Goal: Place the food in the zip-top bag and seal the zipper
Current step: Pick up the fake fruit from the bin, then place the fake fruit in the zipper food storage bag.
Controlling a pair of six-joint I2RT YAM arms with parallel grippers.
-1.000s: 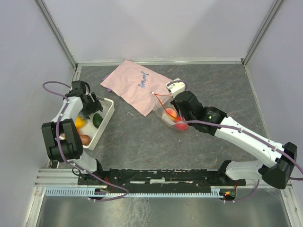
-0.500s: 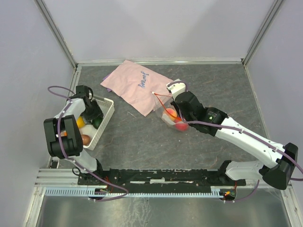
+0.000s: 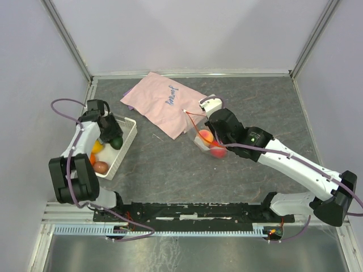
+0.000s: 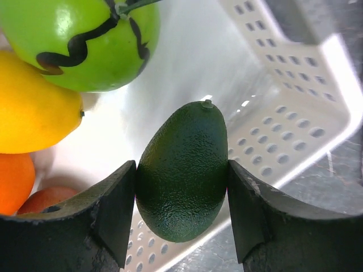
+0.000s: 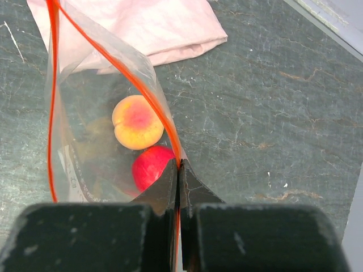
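Grey bench (image 3: 170,170), walled round. By left edge, left hand (image 4: 181,195) clamped on dark avocado (image 4: 181,147) above white basket (image 4: 295,130), likely bound for zip-top bag (image 5: 85,96). Near centre, right hand (image 5: 177,173) pinching zipper (image 5: 113,54), propping bag mouth open for loading; peach (image 5: 136,122), red fruit (image 5: 148,167) already inside. Not yet sealed.

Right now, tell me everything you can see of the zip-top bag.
Clear crinkly plastic zip-top bag, red-orange zipper strip around its mouth, which gapes open. Right claw is shut on the rim at one end, holding it up. Inside lie a peach-coloured fruit and a red fruit. It sits on the grey table beside the pink cloth.
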